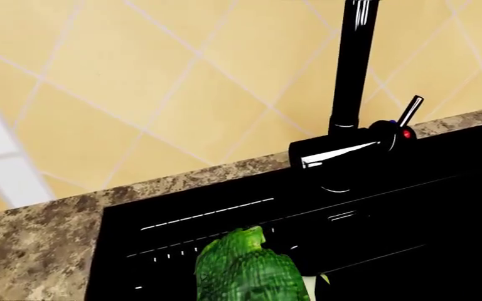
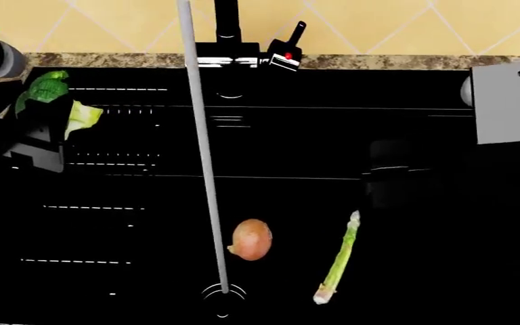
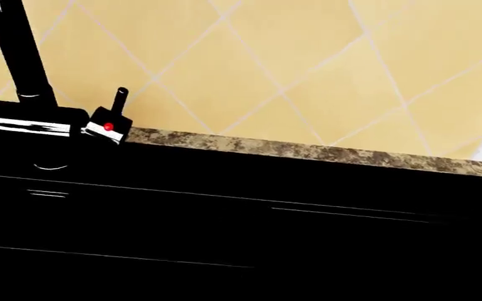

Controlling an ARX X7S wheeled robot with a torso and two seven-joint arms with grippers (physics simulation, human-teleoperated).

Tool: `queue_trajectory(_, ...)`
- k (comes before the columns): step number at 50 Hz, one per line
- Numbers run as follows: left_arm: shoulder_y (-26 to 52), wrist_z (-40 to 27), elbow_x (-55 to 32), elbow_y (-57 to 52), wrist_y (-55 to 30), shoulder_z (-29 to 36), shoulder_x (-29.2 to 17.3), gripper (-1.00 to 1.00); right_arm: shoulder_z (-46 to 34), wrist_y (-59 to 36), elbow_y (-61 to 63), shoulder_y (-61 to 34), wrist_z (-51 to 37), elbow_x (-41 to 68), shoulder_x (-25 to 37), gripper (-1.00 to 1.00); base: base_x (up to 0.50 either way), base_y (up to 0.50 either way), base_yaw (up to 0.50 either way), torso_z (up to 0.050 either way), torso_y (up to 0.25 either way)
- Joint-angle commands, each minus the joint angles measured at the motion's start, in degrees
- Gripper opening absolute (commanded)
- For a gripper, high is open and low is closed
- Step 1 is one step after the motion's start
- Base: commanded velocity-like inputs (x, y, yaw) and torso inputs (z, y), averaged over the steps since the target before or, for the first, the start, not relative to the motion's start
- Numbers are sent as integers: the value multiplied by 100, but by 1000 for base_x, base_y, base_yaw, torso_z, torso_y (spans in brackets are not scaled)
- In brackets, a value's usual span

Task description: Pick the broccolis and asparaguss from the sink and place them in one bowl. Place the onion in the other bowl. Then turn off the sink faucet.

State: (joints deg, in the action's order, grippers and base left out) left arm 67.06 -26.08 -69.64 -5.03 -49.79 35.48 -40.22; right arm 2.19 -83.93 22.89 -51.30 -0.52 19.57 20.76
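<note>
My left gripper (image 2: 47, 114) is shut on a green broccoli (image 2: 49, 88) with a pale stalk, held over the left end of the black sink (image 2: 133, 223). In the left wrist view the broccoli (image 1: 245, 269) fills the space between the jaws. An onion (image 2: 251, 239) lies on the sink floor near the drain. An asparagus (image 2: 338, 259) lies to the onion's right. My right gripper (image 2: 397, 161) is a dark shape above the asparagus, black against the black sink. The faucet (image 2: 228, 40) runs, and its water stream (image 2: 201, 149) falls to the drain. No bowl is in view.
The faucet handle (image 2: 289, 46) with a red dot stands right of the spout, and shows as faucet handle (image 1: 408, 114) and faucet handle (image 3: 113, 119). A speckled counter (image 3: 308, 152) and yellow tiled wall (image 3: 308, 63) back the sink. Grey arm parts (image 2: 511, 101) sit at the right.
</note>
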Motion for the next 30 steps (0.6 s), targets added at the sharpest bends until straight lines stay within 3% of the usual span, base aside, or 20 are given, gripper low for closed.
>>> queue_trajectory(1,-30,-10,-91,-47,18,-44,55,-100,85,-507,-917,-233,58,173,-582,100,0,0,0,0,0)
queue_trajectory(10,-141,23,-99,-45,99,-68,21,-100,-46,365,-3510,-1156,-304,-310,-1157,100,0,0,0,0,1)
queue_trajectory(30,-283,139,-84,-19,262,-127,-70,-100,-400,2215,-6808,-2012,-334,-721,-1600,100,0,0,0,0,0)
